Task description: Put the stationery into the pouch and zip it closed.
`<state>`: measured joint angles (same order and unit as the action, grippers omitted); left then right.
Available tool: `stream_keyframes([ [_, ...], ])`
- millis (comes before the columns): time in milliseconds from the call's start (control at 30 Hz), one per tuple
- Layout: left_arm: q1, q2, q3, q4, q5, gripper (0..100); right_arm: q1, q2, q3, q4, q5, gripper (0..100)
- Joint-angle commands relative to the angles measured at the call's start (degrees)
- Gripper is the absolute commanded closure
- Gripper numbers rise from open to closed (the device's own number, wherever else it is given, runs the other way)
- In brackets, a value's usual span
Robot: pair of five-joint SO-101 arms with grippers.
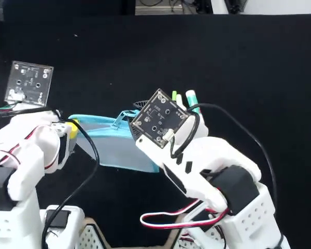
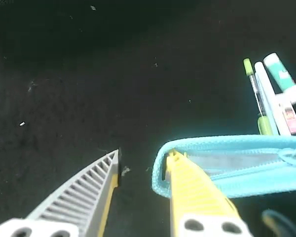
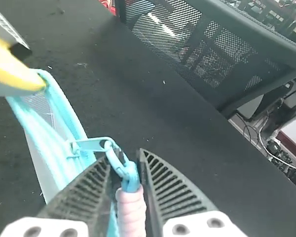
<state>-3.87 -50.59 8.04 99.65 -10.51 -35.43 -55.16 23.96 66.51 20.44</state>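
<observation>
Right wrist view: the right gripper (image 3: 124, 157) is squeezed tight on the blue zip pull (image 3: 129, 177) of the light blue pouch (image 3: 49, 143). The left gripper (image 2: 144, 154) is part open, its yellow finger (image 2: 192, 192) touching the pouch's other end, maybe poking inside. The pouch is held in the air over the middle of the black table (image 1: 223, 57). The pens (image 2: 269, 98) lie below it, toward the far edge

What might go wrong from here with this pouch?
The pens lie outside the open pouch, so the right fingers, shut on the pull, may zip it empty. The left fingers are open, only the yellow one touching the pouch's end, so the pouch may drag along.
</observation>
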Motion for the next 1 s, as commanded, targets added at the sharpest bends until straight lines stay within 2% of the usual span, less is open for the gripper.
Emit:
stream_keyframes([
  [0, -0.22, 0.18, 3.82, 1.14, -1.49, 86, 1.14, 0.31, -0.04, -1.32, 0.44, 98.8],
  [133, -0.13, 0.09, 3.38, 1.14, 2.37, 98, 1.14, 0.31, -0.04, -2.2, 0.44, 98.8],
  [367, -0.13, 0.09, -4.44, 0.62, 8.26, 97, 1.41, 0.4, -0.04, -12.22, 0.44, 98.8],
  [567, -0.66, 0.0, -8.66, 0.53, 9.67, 97, 1.49, 0.66, 0.48, -13.45, 0.44, 98.8],
  [700, -0.66, -2.55, -8.4, -6.07, 8.97, 97, 1.49, 0.84, 0.92, -18.02, 0.44, 98.8],
  [833, -0.31, -5.27, -6.64, -7.12, 7.65, 97, 1.58, 0.66, 0.92, -14.51, 0.44, 98.8],
  [967, -0.48, -7.65, 3.74, -7.03, 7.56, 97, 1.49, 0.31, 3.56, -7.91, 0.44, 98.8],
])
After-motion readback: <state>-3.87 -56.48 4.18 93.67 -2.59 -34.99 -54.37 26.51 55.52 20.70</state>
